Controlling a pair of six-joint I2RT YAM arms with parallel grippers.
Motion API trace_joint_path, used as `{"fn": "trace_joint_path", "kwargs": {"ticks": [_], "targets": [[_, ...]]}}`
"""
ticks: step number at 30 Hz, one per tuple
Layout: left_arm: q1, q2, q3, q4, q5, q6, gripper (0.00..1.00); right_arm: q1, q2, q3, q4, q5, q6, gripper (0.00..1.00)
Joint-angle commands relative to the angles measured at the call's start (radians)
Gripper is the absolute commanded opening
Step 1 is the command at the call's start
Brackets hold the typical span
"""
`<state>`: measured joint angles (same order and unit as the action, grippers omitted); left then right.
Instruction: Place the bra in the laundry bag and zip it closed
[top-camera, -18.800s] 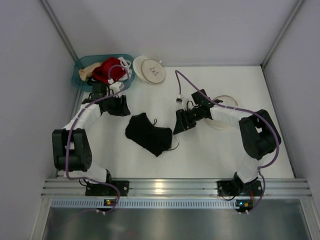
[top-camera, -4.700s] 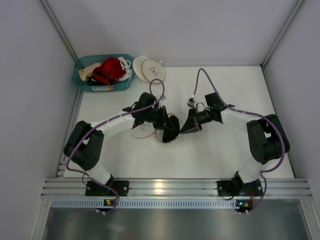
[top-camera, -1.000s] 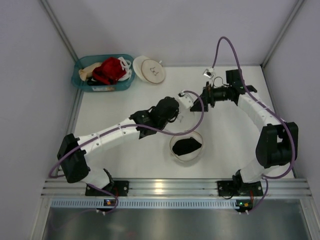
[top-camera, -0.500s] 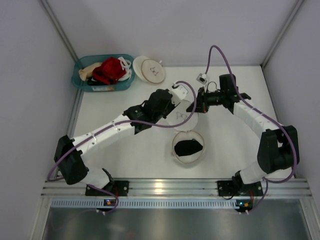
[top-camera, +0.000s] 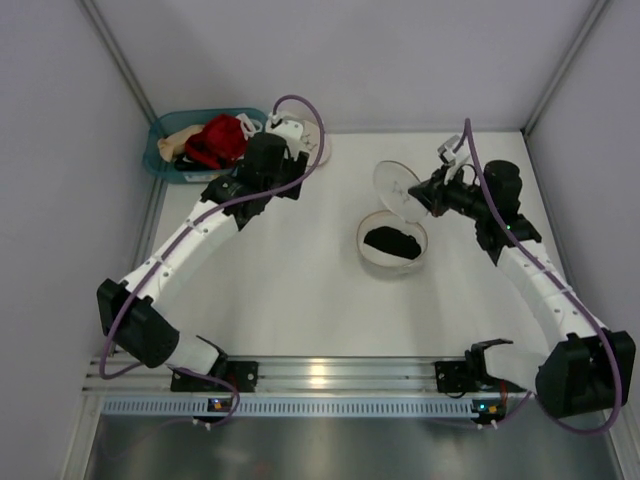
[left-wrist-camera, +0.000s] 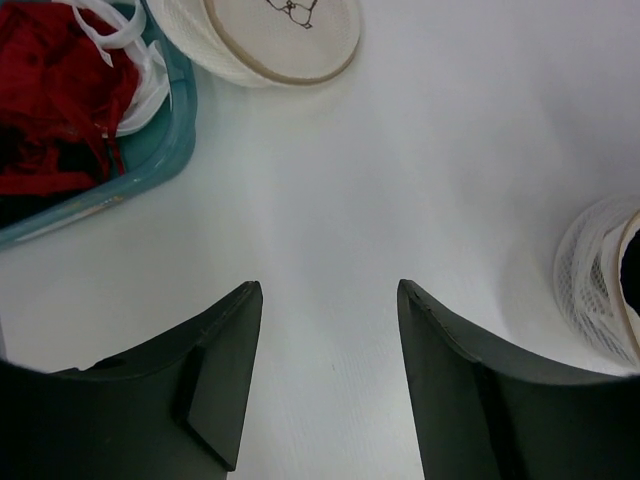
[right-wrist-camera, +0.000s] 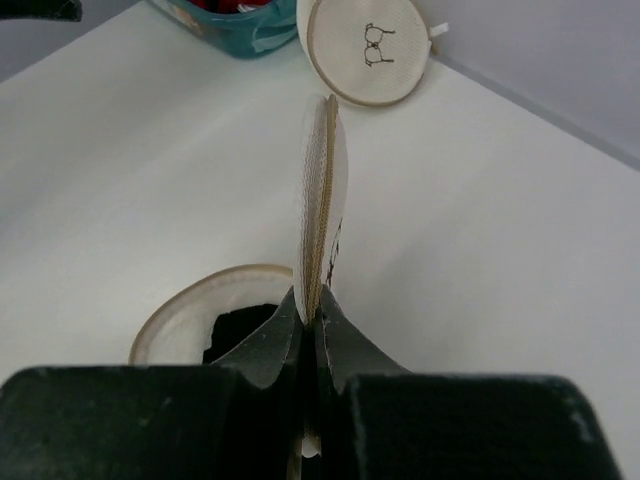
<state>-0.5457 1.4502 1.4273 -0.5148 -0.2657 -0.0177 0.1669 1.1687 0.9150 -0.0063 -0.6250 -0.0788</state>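
Observation:
The round cream mesh laundry bag (top-camera: 366, 248) lies open at centre right, and the black bra (top-camera: 392, 241) is bunched inside its base. The pale lid (top-camera: 397, 186) stands raised on edge over the far rim. My right gripper (top-camera: 426, 198) is shut on that lid's rim. In the right wrist view the lid (right-wrist-camera: 322, 180) runs edge-on out of the shut right gripper (right-wrist-camera: 318, 303), with the bra (right-wrist-camera: 240, 325) below left in the laundry bag (right-wrist-camera: 170, 318). My left gripper (top-camera: 296, 172) hangs open and empty over bare table at the back left, seen in its wrist view as the left gripper (left-wrist-camera: 325, 290).
A teal basket (top-camera: 165, 165) with a red garment (top-camera: 218, 138) and a beige one sits in the back left corner. A second round bag with a tan-rimmed lid (left-wrist-camera: 285, 35) lies beside it, mostly hidden under my left arm from above. Side walls close in the table.
My left gripper opened, let go of the lid and swung back-left toward the basket. My right gripper shut on the lid, and the bag with the bra moved back and right.

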Motion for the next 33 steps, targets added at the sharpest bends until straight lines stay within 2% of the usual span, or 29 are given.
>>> {"fn": "trace_joint_path", "kwargs": {"ticks": [1, 6, 10, 12, 14, 17, 21, 24, 27, 28, 29, 31, 33], "targets": [[0.018, -0.024, 0.006, -0.034, 0.051, -0.07, 0.63, 0.002, -0.102, -0.033, 0.01, -0.008, -0.178, 0.0], [0.029, -0.025, -0.027, -0.034, 0.135, -0.108, 0.63, 0.009, -0.179, -0.113, -0.199, -0.082, -0.396, 0.01], [0.029, -0.017, -0.057, -0.034, 0.213, -0.134, 0.63, 0.052, -0.216, -0.152, -0.3, -0.044, -0.641, 0.08], [0.03, -0.014, -0.071, -0.034, 0.238, -0.143, 0.62, 0.077, -0.237, -0.179, -0.328, -0.021, -0.709, 0.21], [0.03, -0.013, -0.077, -0.034, 0.246, -0.146, 0.62, 0.14, -0.265, -0.177, -0.371, 0.004, -0.757, 0.3], [0.029, -0.008, -0.09, -0.034, 0.253, -0.142, 0.62, 0.236, -0.29, -0.138, -0.441, 0.039, -0.779, 0.57], [0.03, -0.017, -0.123, -0.034, 0.322, -0.142, 0.61, 0.283, -0.303, -0.045, -0.505, 0.031, -0.696, 0.71], [0.029, -0.03, -0.162, -0.034, 0.431, -0.142, 0.61, 0.272, -0.288, 0.024, -0.463, 0.105, -0.525, 0.71], [0.029, -0.034, -0.195, -0.033, 0.584, -0.16, 0.61, 0.143, -0.171, 0.071, -0.449, 0.036, -0.351, 0.72], [0.029, -0.034, -0.202, -0.033, 0.63, -0.177, 0.62, 0.05, -0.14, 0.082, -0.451, 0.012, -0.319, 0.72], [0.029, -0.046, -0.223, -0.024, 0.692, -0.186, 0.68, 0.008, -0.104, 0.103, -0.451, -0.03, -0.285, 0.72], [0.027, -0.063, -0.264, 0.018, 0.767, -0.23, 0.74, -0.102, 0.003, 0.14, -0.465, -0.065, -0.192, 0.73], [0.027, -0.089, -0.332, 0.1, 0.85, -0.281, 0.8, -0.16, 0.096, 0.162, -0.468, -0.105, -0.101, 0.73]]}}
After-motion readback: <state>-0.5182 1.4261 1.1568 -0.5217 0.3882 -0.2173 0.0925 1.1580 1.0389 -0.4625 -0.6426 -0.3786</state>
